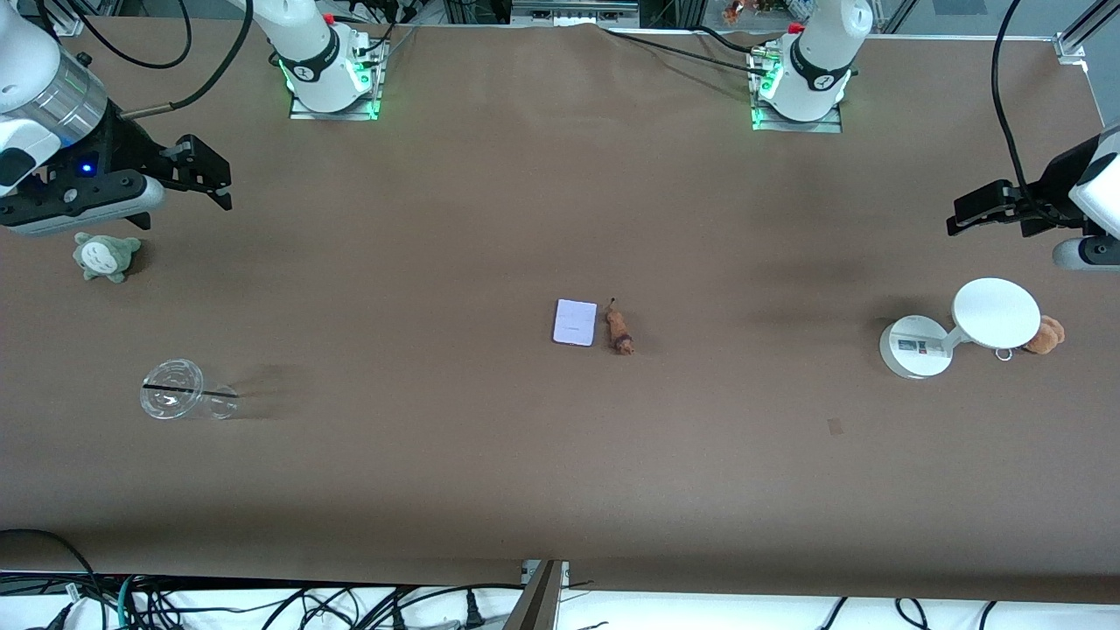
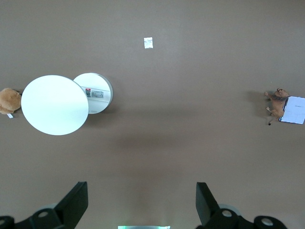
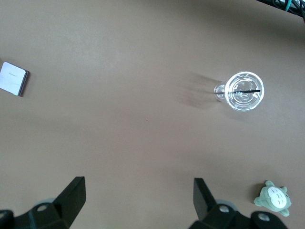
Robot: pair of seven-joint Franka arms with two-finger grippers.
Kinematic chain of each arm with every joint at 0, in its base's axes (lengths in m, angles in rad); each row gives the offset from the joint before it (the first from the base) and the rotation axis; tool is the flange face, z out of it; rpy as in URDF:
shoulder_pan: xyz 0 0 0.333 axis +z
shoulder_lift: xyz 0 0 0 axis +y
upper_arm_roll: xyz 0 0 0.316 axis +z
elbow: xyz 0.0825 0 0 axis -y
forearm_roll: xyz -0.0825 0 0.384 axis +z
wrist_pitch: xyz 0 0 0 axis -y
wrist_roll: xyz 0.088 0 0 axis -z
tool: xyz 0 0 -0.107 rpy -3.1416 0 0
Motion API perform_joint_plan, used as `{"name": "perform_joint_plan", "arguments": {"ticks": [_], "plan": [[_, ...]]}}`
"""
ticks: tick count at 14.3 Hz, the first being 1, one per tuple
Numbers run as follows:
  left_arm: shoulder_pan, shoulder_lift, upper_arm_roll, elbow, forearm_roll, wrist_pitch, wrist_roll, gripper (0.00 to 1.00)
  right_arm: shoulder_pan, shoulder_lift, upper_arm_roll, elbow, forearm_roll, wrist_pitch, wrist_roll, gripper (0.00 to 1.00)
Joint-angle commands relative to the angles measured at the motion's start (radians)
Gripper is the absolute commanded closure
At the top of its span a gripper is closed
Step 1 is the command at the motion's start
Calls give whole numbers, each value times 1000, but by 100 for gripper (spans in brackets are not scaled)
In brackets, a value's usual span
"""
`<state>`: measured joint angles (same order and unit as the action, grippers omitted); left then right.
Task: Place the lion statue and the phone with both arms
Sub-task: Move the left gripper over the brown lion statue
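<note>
Lowest down, nearest the camera, a clear plastic cup (image 1: 179, 390) stands upright. Mid-table, the flat pale phone (image 1: 575, 322) sits just beside the little brown lion statue (image 1: 620, 331). Both arms hang raised at the table's ends, right gripper (image 1: 203, 174) and left gripper (image 1: 980, 210) wide open, holding nothing.

Lighting's pretty even and bright, coming from overhead, so the brown table (image 1: 490, 219) reads flat with only soft smudgy shadows. The clear cup (image 1: 179, 391) throws a faint streaky one. The white stand (image 2: 55, 105) is nearly blown out in the left wrist view (no detail on the disc). Green glow under both arm bases. Everything's sharp enough.
</note>
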<state>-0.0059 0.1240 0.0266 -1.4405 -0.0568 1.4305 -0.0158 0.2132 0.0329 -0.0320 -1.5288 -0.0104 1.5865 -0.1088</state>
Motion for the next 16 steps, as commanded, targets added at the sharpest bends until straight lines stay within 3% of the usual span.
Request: {"name": "perform_joint_plan", "arguments": {"ticks": [1, 8, 16], "plan": [[6, 25, -10, 32, -5, -21, -1, 0, 8, -1, 0, 13, -16, -5, 11, 0], [-14, 71, -16, 32, -31, -22, -18, 0, 8, -1, 0, 13, -16, -5, 11, 0], [-216, 181, -31, 38, -149, 115, -134, 0, -1, 41, -8, 19, -5, 53, 9, 0]]}}
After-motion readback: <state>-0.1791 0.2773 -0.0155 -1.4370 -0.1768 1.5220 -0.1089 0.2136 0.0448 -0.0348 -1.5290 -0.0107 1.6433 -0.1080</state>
